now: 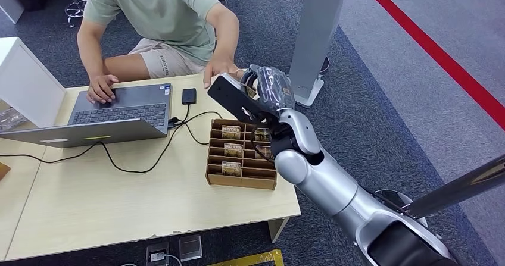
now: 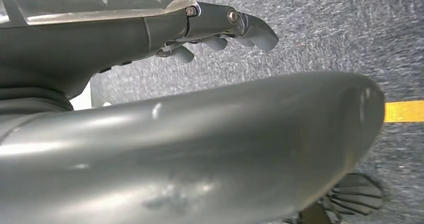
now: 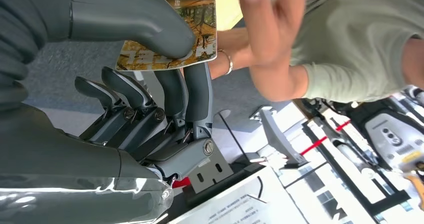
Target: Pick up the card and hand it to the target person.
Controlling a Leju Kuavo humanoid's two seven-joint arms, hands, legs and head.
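In the right wrist view my right hand (image 3: 150, 108) pinches a card (image 3: 172, 31) with an orange and brown print between its thumb and fingers. A person's open hand (image 3: 270, 28) is right beside the card's free edge; I cannot tell if it touches the card. In the head view my right hand (image 1: 262, 90) is raised over the table's far right edge, close to the seated person's hand (image 1: 219, 69). My left hand (image 2: 220, 33) hangs over grey carpet with nothing in it, its fingers loosely bent.
A cardboard card rack (image 1: 241, 159) with several cards stands on the wooden table (image 1: 119, 206) below my right arm. An open laptop (image 1: 119, 114), its cable and a small black device (image 1: 189, 96) lie to the left. A grey pillar stand (image 1: 315, 34) rises behind.
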